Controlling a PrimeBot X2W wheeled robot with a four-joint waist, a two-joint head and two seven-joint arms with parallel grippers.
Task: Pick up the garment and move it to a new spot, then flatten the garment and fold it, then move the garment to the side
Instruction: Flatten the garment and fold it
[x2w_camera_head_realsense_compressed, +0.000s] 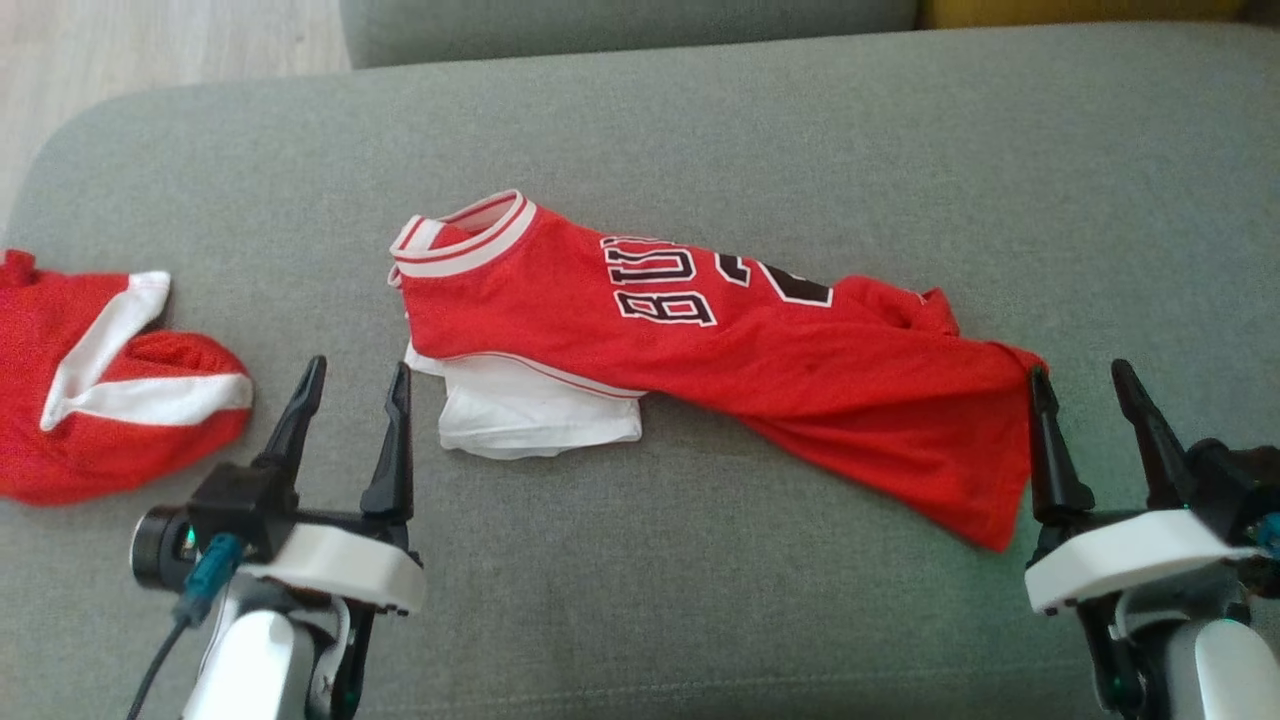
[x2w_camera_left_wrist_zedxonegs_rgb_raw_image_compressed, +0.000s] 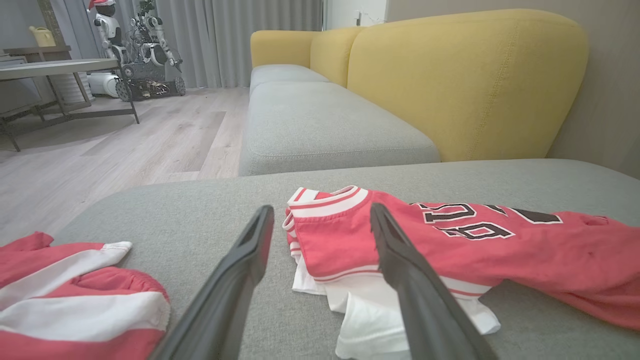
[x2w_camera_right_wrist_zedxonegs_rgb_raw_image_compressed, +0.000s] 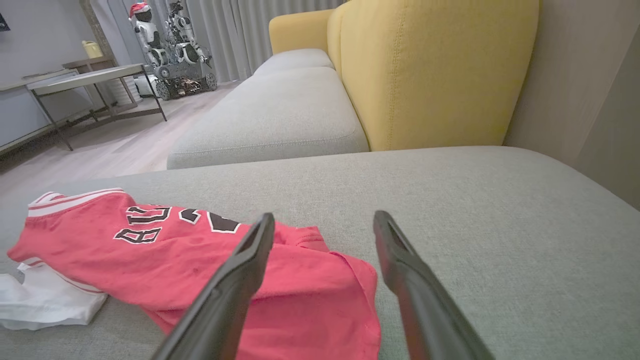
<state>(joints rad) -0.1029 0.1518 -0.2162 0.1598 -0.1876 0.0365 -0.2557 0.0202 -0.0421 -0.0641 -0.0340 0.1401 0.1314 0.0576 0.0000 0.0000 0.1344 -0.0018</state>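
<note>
The garment (x2w_camera_head_realsense_compressed: 720, 350) is a red jersey with black and white lettering and a white-striped collar, lying rumpled across the grey cushion (x2w_camera_head_realsense_compressed: 700, 120), collar to the left. A white layer (x2w_camera_head_realsense_compressed: 530, 415) sticks out under its near left side. My left gripper (x2w_camera_head_realsense_compressed: 355, 380) stands open just left of that white part, holding nothing. My right gripper (x2w_camera_head_realsense_compressed: 1085, 385) is open too, its left finger at the jersey's right corner. The left wrist view has the jersey's collar (x2w_camera_left_wrist_zedxonegs_rgb_raw_image_compressed: 325, 202) past my left gripper (x2w_camera_left_wrist_zedxonegs_rgb_raw_image_compressed: 320, 220). The right wrist view has the red hem (x2w_camera_right_wrist_zedxonegs_rgb_raw_image_compressed: 320, 280) between and left of my right gripper (x2w_camera_right_wrist_zedxonegs_rgb_raw_image_compressed: 322, 225).
A second red and white garment (x2w_camera_head_realsense_compressed: 110, 380) lies bunched at the cushion's left edge. Beyond are more grey seat cushions (x2w_camera_left_wrist_zedxonegs_rgb_raw_image_compressed: 320, 115) and a yellow backrest (x2w_camera_left_wrist_zedxonegs_rgb_raw_image_compressed: 465, 75). Wooden floor (x2w_camera_left_wrist_zedxonegs_rgb_raw_image_compressed: 125, 135), a table (x2w_camera_left_wrist_zedxonegs_rgb_raw_image_compressed: 55, 65) and another robot (x2w_camera_left_wrist_zedxonegs_rgb_raw_image_compressed: 140, 45) stand off to the left.
</note>
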